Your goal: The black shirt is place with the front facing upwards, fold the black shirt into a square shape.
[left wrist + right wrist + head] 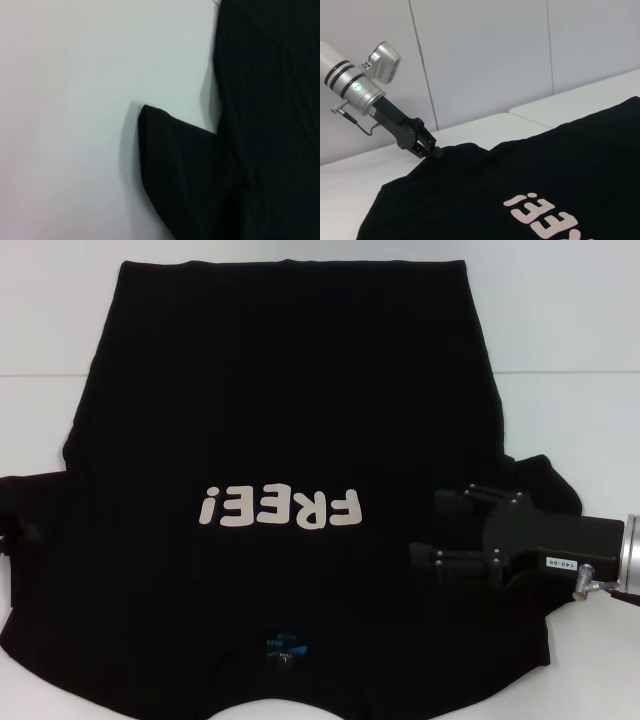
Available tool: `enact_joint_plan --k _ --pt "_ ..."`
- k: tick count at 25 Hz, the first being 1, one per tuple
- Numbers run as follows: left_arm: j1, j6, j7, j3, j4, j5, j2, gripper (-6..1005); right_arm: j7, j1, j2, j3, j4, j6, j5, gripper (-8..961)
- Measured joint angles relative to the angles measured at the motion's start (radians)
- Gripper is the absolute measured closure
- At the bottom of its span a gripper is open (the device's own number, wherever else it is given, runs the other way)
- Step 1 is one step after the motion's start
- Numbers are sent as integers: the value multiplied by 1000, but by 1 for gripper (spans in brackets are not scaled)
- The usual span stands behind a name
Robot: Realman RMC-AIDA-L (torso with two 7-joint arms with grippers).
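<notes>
1. So, count: I see one black shirt (290,420), one table (570,330), two grippers.
2. Shirt lies flat, front up, filling most of the table; its long axis runs 12 to 6 o'clock in my head view, hem at 12, collar at 6 toward the robot.
3. One cream FREE! print (279,508) reads upside down from the head camera; one blue neck label (284,650) sits just below it near 6.
4. Right gripper (440,530) comes in from 3 o'clock, lying level over the right sleeve, fingers apart, tips aimed at 9.
5. Left gripper (434,151) slants down at 9 o'clock, tip on the left sleeve edge (165,150); whether it's pinching, I cannot tell.
</notes>
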Motion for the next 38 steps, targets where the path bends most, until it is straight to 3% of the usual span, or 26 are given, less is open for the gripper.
enact_joint_plan --k 14,31,38 --pt "0 3 8 0 7 0 8 957 0 1 0 1 1 -5 0 38" --pt "-6 -22 5 -11 91 52 30 993 0 0 -1 1 0 -20 27 38" --pt "-31 44 -20 -11 91 48 31 992 0 -3 0 1 0 -20 28 38"
